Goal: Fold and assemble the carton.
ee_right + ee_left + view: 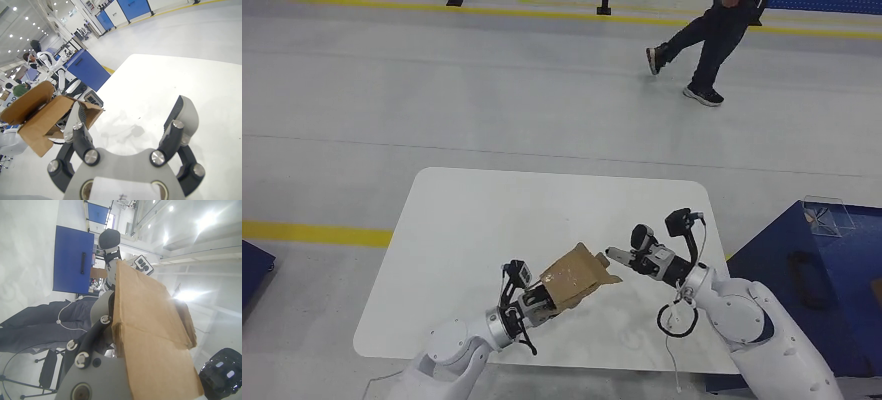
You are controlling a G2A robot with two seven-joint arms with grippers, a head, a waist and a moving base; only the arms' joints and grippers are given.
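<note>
A brown cardboard carton [577, 275], partly folded with loose flaps, is held tilted above the white table [492, 220] near its front edge. My left gripper [535, 297] is shut on the carton's near end; in the left wrist view the carton [151, 317] runs out from between the fingers [98, 328]. My right gripper [620, 254] is at the carton's far right end. In the right wrist view the right gripper [128, 106] stands open, with one finger [77, 115] against an open flap of the carton [43, 113] and nothing between the fingers.
A blue cabinet [822, 280] stands just right of the table, with a clear holder [827, 212] on its top. The table's back and left parts [170, 75] are bare. A person walks across the floor far behind.
</note>
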